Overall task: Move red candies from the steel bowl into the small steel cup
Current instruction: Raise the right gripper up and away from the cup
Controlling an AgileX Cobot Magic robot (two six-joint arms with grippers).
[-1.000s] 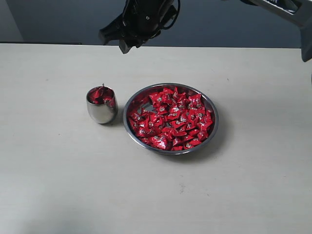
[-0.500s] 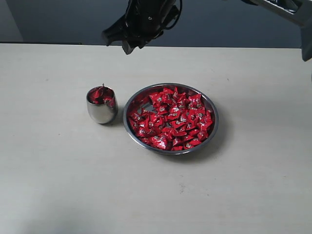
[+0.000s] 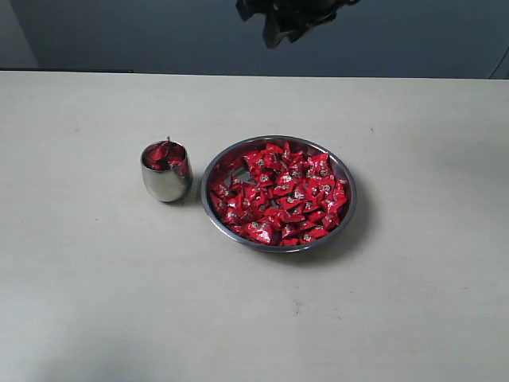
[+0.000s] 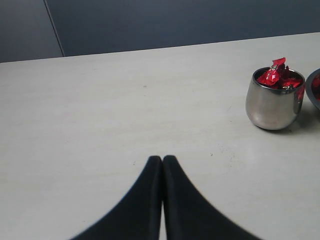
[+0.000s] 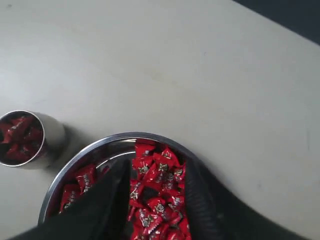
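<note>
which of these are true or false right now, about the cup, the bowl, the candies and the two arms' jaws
1. The small polished steel cup holds candies in shiny red wrappers. True.
2. The wide shallow steel bowl is empty. False: many red candies lie in it.
3. The left gripper has its jaws wide open. False: they are pressed together.
4. The right gripper is above the bowl with its jaws apart. True.
5. The cup stands inside the bowl. False: it stands beside the bowl on the pale table.
</note>
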